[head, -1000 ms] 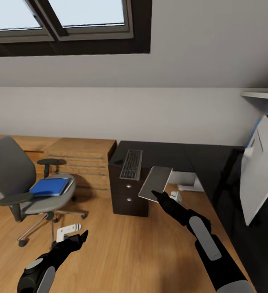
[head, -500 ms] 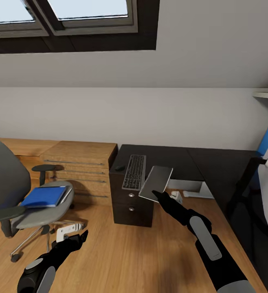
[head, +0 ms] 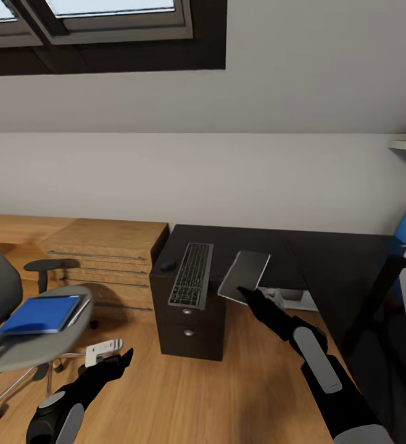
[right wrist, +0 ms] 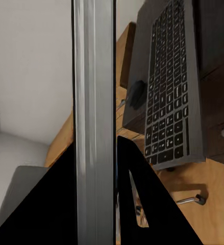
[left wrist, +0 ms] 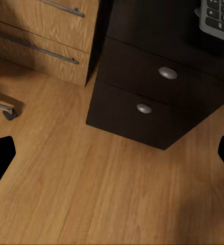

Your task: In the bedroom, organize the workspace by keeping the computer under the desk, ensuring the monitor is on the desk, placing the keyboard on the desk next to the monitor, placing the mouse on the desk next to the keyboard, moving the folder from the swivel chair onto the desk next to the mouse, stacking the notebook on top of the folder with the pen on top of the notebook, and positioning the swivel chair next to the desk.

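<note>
Since a moment ago the camera has swung right and closer: the swivel chair point(head: 18, 320) now sits at the picture's edge and the desk point(head: 326, 259) looms larger, while both arms keep their pose. Far off the left gripper's point(head: 113, 361) outer side, the blue folder point(head: 39, 313) lies on the chair seat. That gripper hangs over bare floor, fingers spread wide and holding nothing, with the drawer unit point(left wrist: 152, 102) ahead of it. Just left of the right gripper point(head: 247, 295) the keyboard point(head: 190, 274) rests on the desk, a small dark mouse point(head: 168, 265) beyond it. The right gripper is clamped on the grey notebook point(head: 245, 276), carried tilted over the desk edge. The notebook step looks premature: the folder must reach the desk first, so setting the notebook down comes next.
</note>
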Tool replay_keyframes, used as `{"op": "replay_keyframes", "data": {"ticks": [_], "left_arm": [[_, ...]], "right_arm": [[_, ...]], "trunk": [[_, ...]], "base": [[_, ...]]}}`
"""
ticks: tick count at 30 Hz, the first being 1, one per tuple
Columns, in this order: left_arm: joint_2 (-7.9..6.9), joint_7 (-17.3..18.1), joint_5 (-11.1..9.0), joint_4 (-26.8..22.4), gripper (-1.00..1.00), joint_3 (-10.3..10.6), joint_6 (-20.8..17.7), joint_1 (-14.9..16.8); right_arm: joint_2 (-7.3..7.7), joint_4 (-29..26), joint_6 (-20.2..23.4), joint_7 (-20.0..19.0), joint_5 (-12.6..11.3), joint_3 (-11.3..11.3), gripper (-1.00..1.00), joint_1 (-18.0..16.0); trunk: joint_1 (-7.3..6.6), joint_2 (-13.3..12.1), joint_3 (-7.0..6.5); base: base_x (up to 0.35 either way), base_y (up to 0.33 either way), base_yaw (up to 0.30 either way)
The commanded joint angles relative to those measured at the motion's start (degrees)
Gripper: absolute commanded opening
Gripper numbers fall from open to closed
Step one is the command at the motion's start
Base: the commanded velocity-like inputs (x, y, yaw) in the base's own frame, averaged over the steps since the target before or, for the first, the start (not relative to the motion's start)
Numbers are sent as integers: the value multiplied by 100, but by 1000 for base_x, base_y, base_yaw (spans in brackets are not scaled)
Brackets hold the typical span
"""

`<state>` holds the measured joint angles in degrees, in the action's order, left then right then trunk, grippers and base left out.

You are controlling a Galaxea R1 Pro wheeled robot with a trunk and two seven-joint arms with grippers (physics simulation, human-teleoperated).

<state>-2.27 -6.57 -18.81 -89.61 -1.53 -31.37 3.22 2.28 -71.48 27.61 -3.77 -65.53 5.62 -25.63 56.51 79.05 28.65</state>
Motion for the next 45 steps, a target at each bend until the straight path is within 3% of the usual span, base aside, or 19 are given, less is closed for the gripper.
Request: {"op": "replay_keyframes", "data": {"ticks": [1,6,8,10,12,14,20,21,25,36,41,45], "left_arm": [[-1,-46,-61,-10,100,4,-24,4],[-3,-43,-69,-45,100,-8,12,4],[-5,-40,-69,-51,100,-11,14,4],[-8,-38,-70,-59,100,-17,16,4],[-10,-37,-74,-67,100,-28,17,4],[-10,-37,-75,-67,100,-30,17,4],[-10,-37,-78,-66,100,-209,-42,4],[-10,-37,-83,-66,100,-267,-49,4],[-5,-37,-85,-66,100,-290,-53,4],[-1,-37,-87,-74,100,-295,-48,4],[-3,-37,-87,-74,100,-298,-53,4],[-2,-37,-87,-74,100,-295,-53,4]], "right_arm": [[-3,13,9,-27,-43,-64,-100,-3],[-58,329,-128,-22,-52,-631,-100,-3],[-100,405,-327,-23,-62,-696,-100,-3],[-181,559,-820,-21,-92,-736,-100,-3],[-242,686,-1292,-19,-214,-751,-100,-3],[-258,706,-1377,-19,-309,-753,-100,-3],[-295,693,-1440,-18,-723,-739,-100,-3],[-293,705,-1436,-19,-885,-741,-100,-3],[-294,712,-1434,-19,-1088,-739,-100,-3],[-350,721,-1461,-14,-1251,-737,-100,-3],[-364,778,-1448,-8,-1483,-737,-100,-3],[-355,784,-1442,-10,-1496,-749,-100,-3]], "trunk": [[2,3,6],[2,3,6],[2,3,6],[2,3,6],[2,3,6],[2,3,6],[2,3,6],[2,3,6],[2,3,6],[2,3,6],[2,3,6],[2,3,6]], "base": [[264,-237,0],[259,-219,0],[245,-111,0],[245,43,0],[227,194,0],[205,251,0],[84,107,0],[8,10,0],[3,4,0],[11,0,0],[297,35,0],[274,178,0]]}}
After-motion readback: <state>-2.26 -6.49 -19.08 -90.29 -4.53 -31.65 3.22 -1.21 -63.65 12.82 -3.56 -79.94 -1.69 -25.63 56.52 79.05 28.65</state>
